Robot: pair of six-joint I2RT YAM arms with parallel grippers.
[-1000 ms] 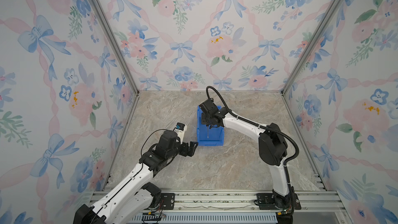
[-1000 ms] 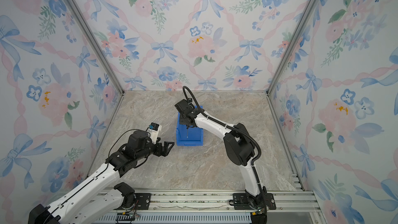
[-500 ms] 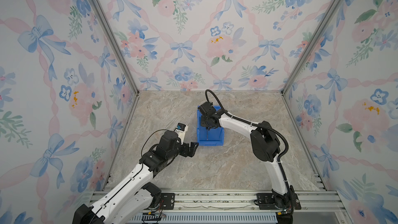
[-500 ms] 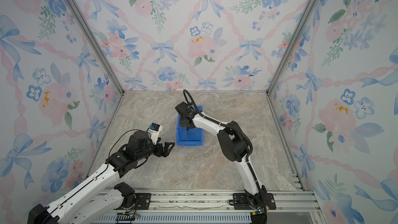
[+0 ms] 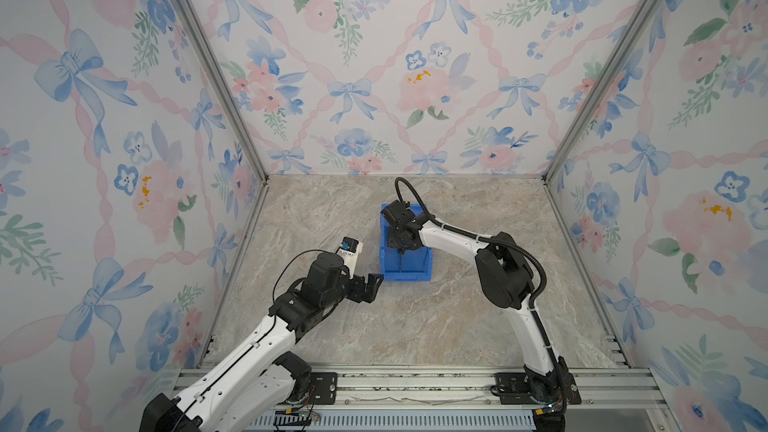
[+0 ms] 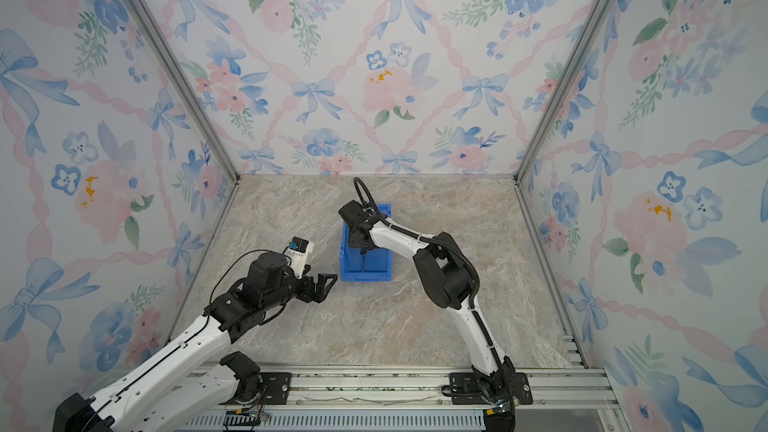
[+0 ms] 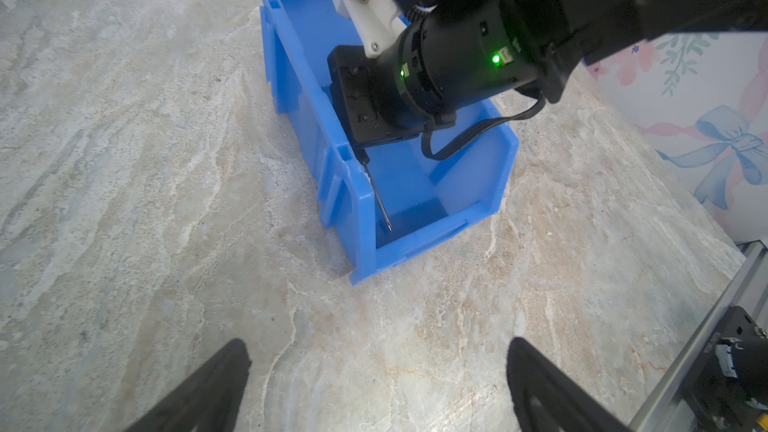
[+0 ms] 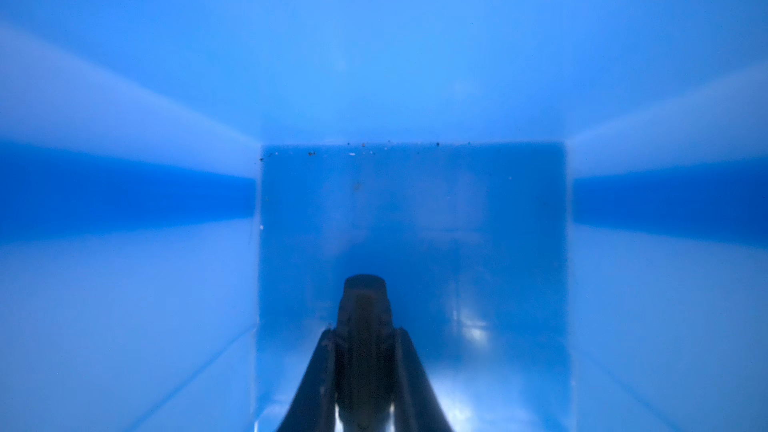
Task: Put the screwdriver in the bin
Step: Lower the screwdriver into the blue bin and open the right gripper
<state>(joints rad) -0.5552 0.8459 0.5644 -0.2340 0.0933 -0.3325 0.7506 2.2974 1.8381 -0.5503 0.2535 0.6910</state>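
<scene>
While the big marble table (image 5: 415, 326) fills the lower middle of both top views, the blue bin (image 5: 409, 275) sits on it near the middle of the frame, with its low lip toward the bottom edge. Next in size is the right gripper (image 5: 401, 248). It reaches down inside the bin and squeezes tight on the black handle of the screwdriver (image 7: 379, 197). The left gripper (image 5: 371, 284) hangs just left of the bin, not touching it. Its two fingers (image 7: 224, 371) are spread wide with nothing between them. Smallest of all, the screwdriver is inside the bin, about midway between the side walls. Its thin silver tip slants down toward the low lip. Whether the tip touches the bin floor cannot be told.
</scene>
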